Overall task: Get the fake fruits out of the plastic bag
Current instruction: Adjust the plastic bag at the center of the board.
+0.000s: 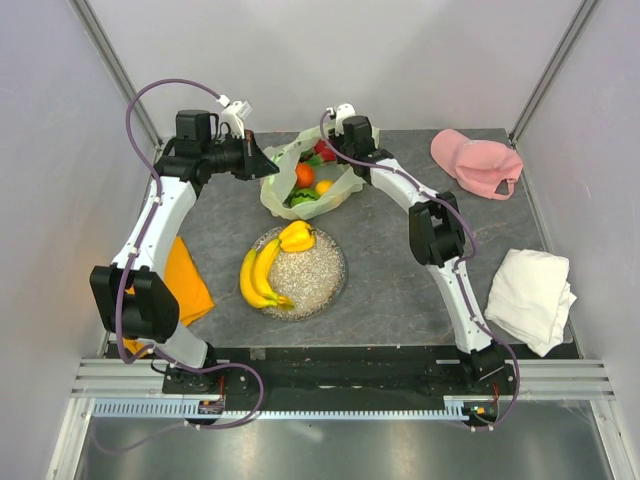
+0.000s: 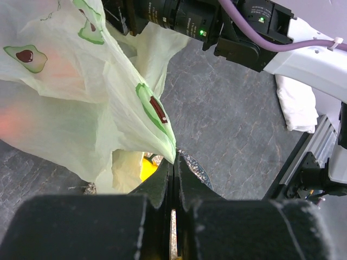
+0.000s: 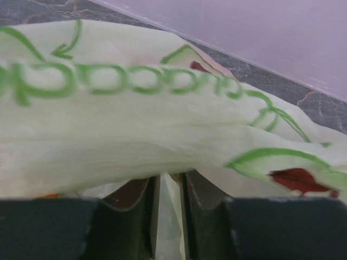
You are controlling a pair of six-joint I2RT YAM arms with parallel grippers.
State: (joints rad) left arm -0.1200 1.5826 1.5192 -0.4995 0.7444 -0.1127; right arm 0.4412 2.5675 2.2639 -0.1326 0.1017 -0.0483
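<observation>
Toward the upper middle of the overhead view, you have the plastic bag [image 1: 278, 196] lying on the table [image 1: 400, 280], its mouth spread between your two arms. Your left pincer [image 1: 264, 166] is fully closed on the bag's left rim. In the left wrist view the jaws press together with a corner of the avocado-printed film pinched at their tips. Your right pincer [image 1: 332, 150] sits at the bag's upper right rim. Its wrist view shows the jaws drawn close, a narrow slit left between them and a fold of film running through it. You cannot tell whether that fold is truly gripped.

Inside the bag you can see an orange [image 1: 305, 175], a green round fruit [image 1: 304, 198], a small orange-yellow fruit [image 1: 323, 186] and something red [image 1: 321, 147]. Below the bag, at centre frame, a speckled plate [image 1: 325, 275] carries the banana bunch [image 1: 255, 275] and a yellow fruit [image 1: 297, 236].

A pink cap [image 1: 475, 160] lies at upper right, a white cloth [image 1: 530, 295] at right, and an orange cloth [image 1: 187, 275] at left.
</observation>
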